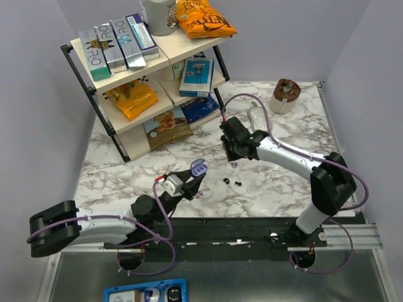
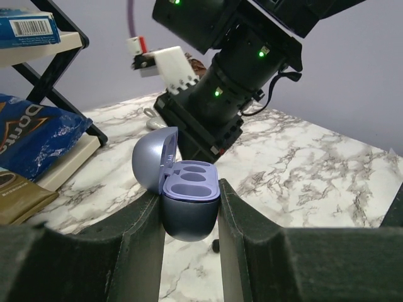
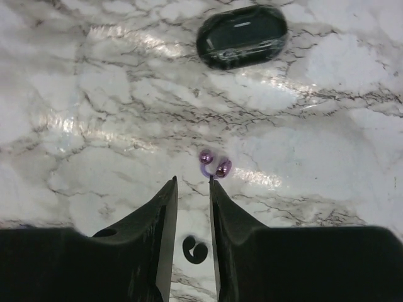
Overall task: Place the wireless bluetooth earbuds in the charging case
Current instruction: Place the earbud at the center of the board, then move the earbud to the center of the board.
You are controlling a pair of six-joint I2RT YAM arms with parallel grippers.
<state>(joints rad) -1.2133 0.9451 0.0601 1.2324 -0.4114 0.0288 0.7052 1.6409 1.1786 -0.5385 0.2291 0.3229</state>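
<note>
Left tool (image 2: 189, 192): closed on the charging case (image 2: 187, 220), with one finger (image 2: 135, 242) pressed against each side of the lower shell.
Charging case: lavender, upright, lifted clear of the counter (image 1: 126, 179). The lid is hinged open and the wells in the insert are empty.
Right tool (image 3: 192, 181): points down at the counter with its fingers (image 3: 154, 233) narrowly parted and nothing between them.
Purple earbud (image 3: 214, 165): lies on the counter just past the tip of one right-tool finger. It shows two rounded lobes, and it cannot be told whether they are one bud or two, or whether they touch the finger.
Small black piece (image 3: 195, 250): lies on the counter and is seen through the gap between the right tool's fingers.
Dark oval object (image 3: 242, 36): lies on the counter farther ahead of the right tool, well apart from the purple earbud.
Tools together: the right tool stands just beyond the raised case, near the counter's middle, and the two do not touch.
Shelf rack (image 1: 126, 121): stands at the far left of the counter and carries boxes and snack bags.
Brown-topped tub (image 1: 285, 94): stands at the far right corner.
</note>
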